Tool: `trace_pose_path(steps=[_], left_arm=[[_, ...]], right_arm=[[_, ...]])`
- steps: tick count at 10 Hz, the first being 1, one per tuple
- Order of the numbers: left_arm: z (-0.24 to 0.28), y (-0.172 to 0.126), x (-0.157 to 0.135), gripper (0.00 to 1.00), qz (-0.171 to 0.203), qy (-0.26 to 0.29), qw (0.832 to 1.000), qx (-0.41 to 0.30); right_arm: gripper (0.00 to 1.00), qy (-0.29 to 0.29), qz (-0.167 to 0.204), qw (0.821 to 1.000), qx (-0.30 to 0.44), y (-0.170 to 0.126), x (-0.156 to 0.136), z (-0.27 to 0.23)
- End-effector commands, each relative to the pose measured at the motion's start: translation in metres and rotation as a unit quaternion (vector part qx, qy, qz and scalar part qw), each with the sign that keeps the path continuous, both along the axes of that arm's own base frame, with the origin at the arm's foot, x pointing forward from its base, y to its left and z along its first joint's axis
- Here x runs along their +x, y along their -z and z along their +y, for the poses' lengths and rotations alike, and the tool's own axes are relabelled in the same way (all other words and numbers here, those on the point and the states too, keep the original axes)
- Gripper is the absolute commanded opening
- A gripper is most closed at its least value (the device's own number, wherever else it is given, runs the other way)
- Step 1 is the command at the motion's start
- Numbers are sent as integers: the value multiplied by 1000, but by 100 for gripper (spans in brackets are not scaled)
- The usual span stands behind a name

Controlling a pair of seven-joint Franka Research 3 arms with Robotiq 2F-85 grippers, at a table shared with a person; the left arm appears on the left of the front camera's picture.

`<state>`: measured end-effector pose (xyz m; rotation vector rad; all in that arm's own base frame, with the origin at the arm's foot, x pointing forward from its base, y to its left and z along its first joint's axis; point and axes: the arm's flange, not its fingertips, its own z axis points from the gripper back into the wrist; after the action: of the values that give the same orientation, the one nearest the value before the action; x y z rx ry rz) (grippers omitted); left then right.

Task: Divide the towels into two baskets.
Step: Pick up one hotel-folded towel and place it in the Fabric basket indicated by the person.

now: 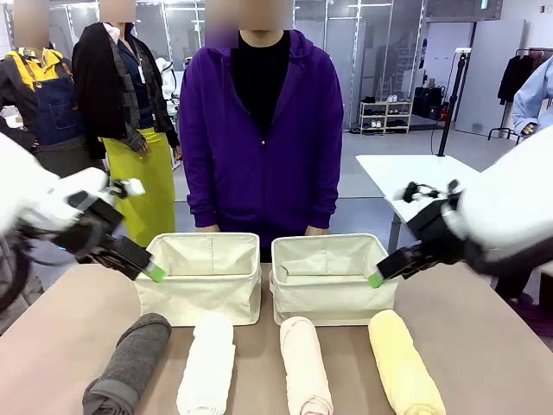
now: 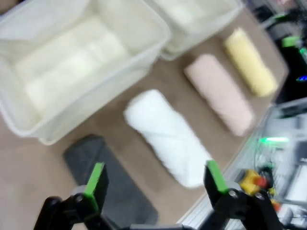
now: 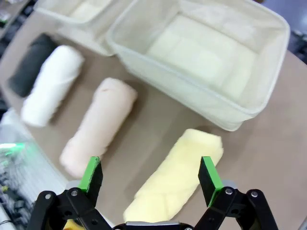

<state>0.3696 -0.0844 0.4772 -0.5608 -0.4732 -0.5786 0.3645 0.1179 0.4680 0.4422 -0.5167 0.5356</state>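
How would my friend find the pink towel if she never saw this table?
On the brown table, find the right basket, the one on the robot's right. In front of its left end lies the pink towel, between the white towel and the yellow towel; it's the only pale pink roll.

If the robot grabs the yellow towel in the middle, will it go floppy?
The yellow towel is soft rolled terry, so it will probably squash where pinched and its ends may droop. No band shows around it, so the outer layer could unwind. Being a cylinder on the flat table, a sideways push would likely roll it.
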Motion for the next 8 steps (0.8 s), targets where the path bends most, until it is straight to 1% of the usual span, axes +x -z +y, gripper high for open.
trace_pose_path(steps=[1, 2, 3, 5, 6, 7, 8], left_arm=[[65, -5, -16, 100, 41, 0, 995, -87], [93, -2, -25, 100, 53, -12, 990, -132], [126, 4, -34, 100, 69, -25, 981, -181], [187, 10, -51, 100, 69, -80, 965, -239], [225, 14, -62, 100, 65, -129, 952, -268], [249, 17, -70, 100, 59, -151, 945, -285], [273, 21, -82, 100, 52, -182, 934, -302]], right_arm=[[100, 12, 66, 992, 106, -4, -11, -67], [100, 6, 96, 983, 155, -4, -17, -97], [100, 14, 117, 971, 207, -4, -24, -133], [100, 63, 124, 954, 266, -6, -41, -204], [100, 114, 134, 939, 294, 1, -51, -254], [100, 157, 129, 926, 319, 6, -62, -286], [100, 177, 123, 917, 335, 12, -74, -311]])
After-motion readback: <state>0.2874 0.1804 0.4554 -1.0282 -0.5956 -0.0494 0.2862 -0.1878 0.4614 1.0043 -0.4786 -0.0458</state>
